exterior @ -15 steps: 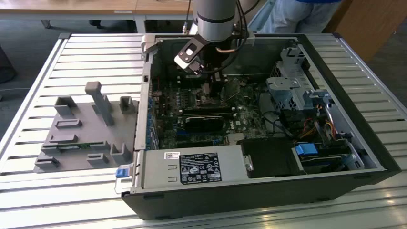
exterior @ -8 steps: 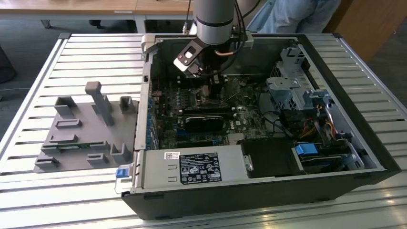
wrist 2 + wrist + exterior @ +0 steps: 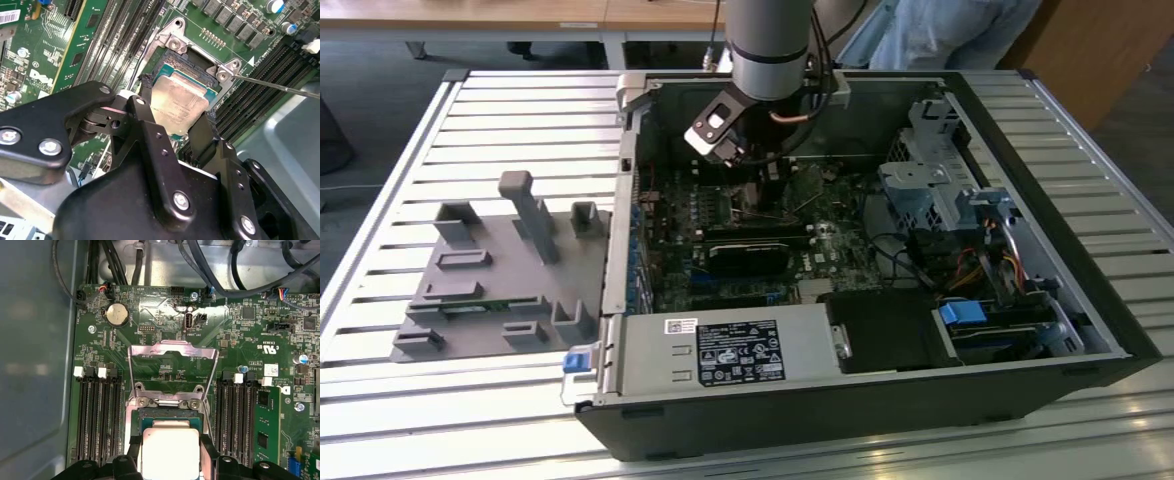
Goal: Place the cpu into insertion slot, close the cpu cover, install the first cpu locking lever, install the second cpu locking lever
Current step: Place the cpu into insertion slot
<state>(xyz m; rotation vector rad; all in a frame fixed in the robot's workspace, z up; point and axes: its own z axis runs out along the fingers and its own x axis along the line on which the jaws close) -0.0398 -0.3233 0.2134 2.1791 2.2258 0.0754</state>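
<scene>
In both wrist views the cpu (image 3: 170, 450) (image 3: 180, 102), a pale silver square chip, sits between my black fingers (image 3: 134, 450) (image 3: 145, 95), directly over the insertion slot (image 3: 170, 415) (image 3: 182, 61). My gripper (image 3: 170, 447) (image 3: 175, 107) is shut on the chip's two opposite edges. The chip lies level with or just above the dark socket; I cannot tell which. The cpu cover (image 3: 172, 347), a silver frame with a square window, stands swung open behind the socket. A thin locking lever rod (image 3: 280, 86) sticks out beside the socket. In the exterior view the gripper (image 3: 767, 185) reaches down into the open computer case.
Long black memory slots (image 3: 95, 415) (image 3: 235, 415) flank the socket on both sides. A black heatsink block (image 3: 747, 258), a power supply (image 3: 720, 350) and drive cages (image 3: 934, 190) stand inside the case. A grey fixture (image 3: 507, 270) lies on the slatted table. A person (image 3: 947, 30) stands behind.
</scene>
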